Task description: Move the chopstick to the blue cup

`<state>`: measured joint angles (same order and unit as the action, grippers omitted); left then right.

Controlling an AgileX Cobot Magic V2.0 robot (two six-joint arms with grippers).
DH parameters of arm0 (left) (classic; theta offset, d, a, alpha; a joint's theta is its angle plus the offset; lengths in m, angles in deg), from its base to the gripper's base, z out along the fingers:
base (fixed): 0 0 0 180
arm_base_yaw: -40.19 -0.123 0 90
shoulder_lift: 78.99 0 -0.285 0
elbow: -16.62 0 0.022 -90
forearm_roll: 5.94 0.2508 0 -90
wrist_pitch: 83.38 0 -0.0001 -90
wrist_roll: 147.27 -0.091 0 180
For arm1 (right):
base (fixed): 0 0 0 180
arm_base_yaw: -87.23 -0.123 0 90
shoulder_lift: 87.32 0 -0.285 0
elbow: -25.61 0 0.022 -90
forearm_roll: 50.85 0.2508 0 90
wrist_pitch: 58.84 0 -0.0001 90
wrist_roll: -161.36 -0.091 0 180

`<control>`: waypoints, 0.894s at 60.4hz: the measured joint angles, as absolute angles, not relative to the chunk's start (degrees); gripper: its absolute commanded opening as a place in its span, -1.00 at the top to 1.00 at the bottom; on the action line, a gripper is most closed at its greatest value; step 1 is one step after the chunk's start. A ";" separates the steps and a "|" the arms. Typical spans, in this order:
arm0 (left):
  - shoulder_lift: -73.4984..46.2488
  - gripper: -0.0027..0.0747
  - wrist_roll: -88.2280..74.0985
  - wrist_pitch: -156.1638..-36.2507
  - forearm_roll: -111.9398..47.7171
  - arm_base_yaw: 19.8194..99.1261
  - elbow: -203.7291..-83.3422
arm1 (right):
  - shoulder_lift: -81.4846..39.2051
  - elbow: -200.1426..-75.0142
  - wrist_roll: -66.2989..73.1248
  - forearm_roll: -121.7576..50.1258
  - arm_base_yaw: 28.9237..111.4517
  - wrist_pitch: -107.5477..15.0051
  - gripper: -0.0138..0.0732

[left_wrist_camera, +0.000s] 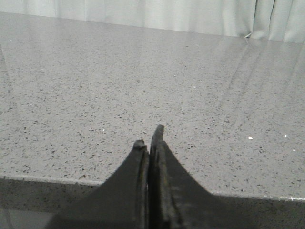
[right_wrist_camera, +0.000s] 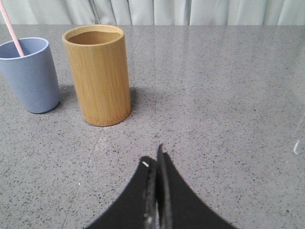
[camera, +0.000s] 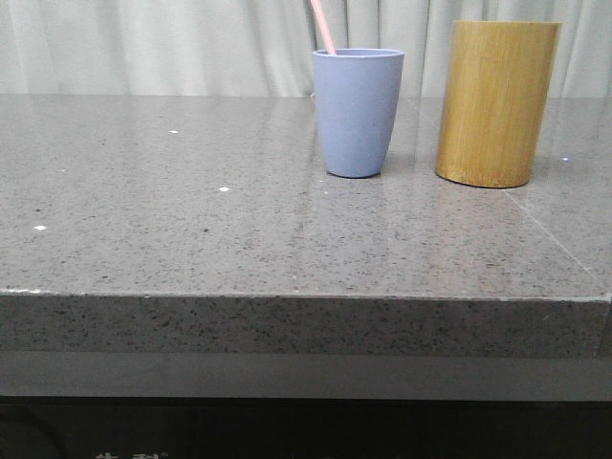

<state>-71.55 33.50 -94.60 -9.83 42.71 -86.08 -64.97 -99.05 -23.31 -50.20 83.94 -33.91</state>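
Observation:
The blue cup (camera: 357,112) stands upright on the grey stone table, just left of the bamboo cylinder (camera: 495,102). A pale pink chopstick (camera: 323,27) leans out of the blue cup, only its upper end showing. The right wrist view shows the cup (right_wrist_camera: 28,76), the chopstick (right_wrist_camera: 11,29) and the bamboo cylinder (right_wrist_camera: 99,75), whose inside looks empty. My right gripper (right_wrist_camera: 155,160) is shut and empty, low over the table, well back from the cylinder. My left gripper (left_wrist_camera: 150,138) is shut and empty near the table's front edge. Neither arm shows in the front view.
The table's front edge (camera: 306,296) runs across the front view. A seam (camera: 555,234) crosses the tabletop on the right. White curtains (camera: 153,43) hang behind the table.

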 measured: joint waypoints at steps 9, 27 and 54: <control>-71.55 0.98 33.50 -94.60 -9.83 42.71 -86.08 | -64.97 -99.05 -23.31 -50.20 83.94 -33.91 0.84; -71.55 0.98 33.50 -94.60 -9.83 42.71 -86.08 | -64.97 -99.05 -23.31 -50.20 83.94 -33.91 0.84; -71.55 0.98 33.50 -94.60 -9.83 42.71 -86.08 | -64.97 -96.95 -23.08 -51.39 83.94 -36.88 0.84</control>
<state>-71.55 33.50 -94.60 -9.83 42.71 -86.08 -64.97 -96.95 -23.08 -51.39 83.94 -36.88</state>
